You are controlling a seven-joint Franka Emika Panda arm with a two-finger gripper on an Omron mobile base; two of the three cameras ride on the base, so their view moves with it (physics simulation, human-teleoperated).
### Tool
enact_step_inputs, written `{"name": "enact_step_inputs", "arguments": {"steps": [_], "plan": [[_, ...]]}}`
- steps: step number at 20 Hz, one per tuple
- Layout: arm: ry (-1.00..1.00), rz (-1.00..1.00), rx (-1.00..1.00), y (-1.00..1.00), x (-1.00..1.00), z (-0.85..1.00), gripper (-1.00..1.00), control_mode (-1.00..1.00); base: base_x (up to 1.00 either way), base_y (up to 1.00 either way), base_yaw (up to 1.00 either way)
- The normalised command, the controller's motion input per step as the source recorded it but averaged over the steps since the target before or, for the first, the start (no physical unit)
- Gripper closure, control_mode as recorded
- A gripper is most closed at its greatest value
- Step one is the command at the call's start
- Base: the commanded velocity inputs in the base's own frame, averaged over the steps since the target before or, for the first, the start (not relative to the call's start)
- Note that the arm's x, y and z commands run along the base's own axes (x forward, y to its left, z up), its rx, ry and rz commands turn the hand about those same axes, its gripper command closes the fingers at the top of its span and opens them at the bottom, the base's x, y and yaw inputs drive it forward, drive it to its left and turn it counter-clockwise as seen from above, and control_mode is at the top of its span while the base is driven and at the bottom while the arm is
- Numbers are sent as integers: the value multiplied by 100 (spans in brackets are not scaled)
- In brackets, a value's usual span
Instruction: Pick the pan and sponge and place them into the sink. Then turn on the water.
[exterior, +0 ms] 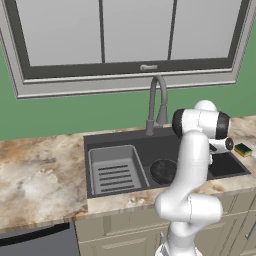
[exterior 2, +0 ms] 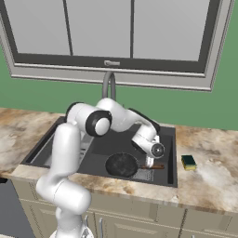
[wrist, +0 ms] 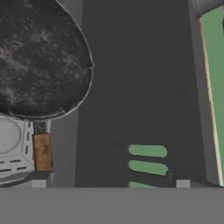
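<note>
The black pan point(exterior 2: 122, 165) lies flat on the floor of the dark sink point(exterior: 125, 137), right of the middle. Its brownish handle point(wrist: 42, 151) points toward the basin's right wall. My gripper point(exterior 2: 148, 161) hangs open just above that handle, fingers wide apart and holding nothing; in the hand view point(wrist: 110, 183) the handle lies close by the left finger. The yellow sponge point(exterior 2: 188, 161) with its green layer rests on the counter right of the basin. No water runs from the grey gooseneck faucet point(exterior: 156, 100).
The grey ribbed rack insert point(exterior: 115, 172) fills the sink's left part. Marble counter point(exterior: 40, 175) stretches left of the basin and a narrower strip lies to the right. A window point(exterior: 130, 30) and green wall stand behind the faucet.
</note>
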Motion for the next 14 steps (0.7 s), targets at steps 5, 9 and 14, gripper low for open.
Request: {"name": "enact_step_inputs", "arguments": {"steps": [5,9,14], "plan": [[-18,1,6,-5,-33,27,-100,-100,0,0,0],[-19,1,5,-3,-33,27,-100,-100,0,0,0],[-11,0,4,-3,-32,49,-100,-100,0,0,0]]}}
